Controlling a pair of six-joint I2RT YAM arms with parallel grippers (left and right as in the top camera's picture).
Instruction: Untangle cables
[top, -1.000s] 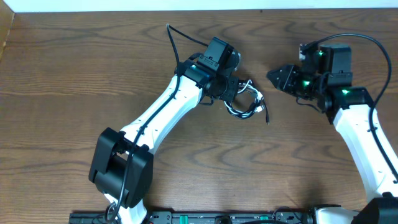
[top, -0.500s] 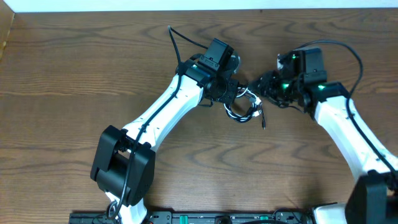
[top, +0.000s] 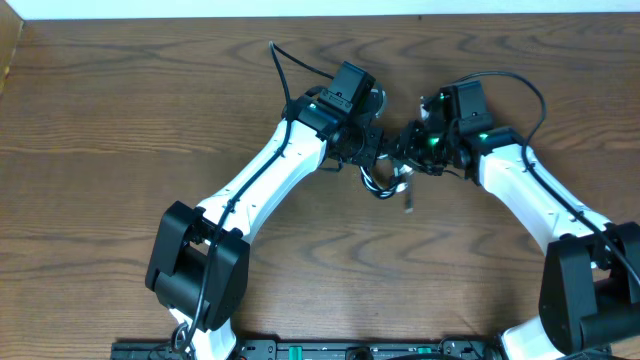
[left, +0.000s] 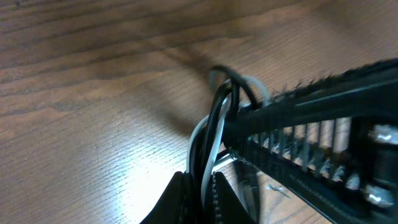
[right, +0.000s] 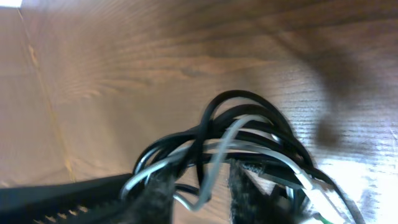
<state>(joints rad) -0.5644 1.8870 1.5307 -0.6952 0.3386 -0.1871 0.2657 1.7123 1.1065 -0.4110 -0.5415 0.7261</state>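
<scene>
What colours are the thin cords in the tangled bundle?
Black and white or light grey; the right wrist view shows the cables best.

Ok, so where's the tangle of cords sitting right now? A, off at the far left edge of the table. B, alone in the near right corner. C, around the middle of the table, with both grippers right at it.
C: the overhead view shows the cables around the middle of the table, with the left gripper and the right gripper both right at the bundle.
</scene>
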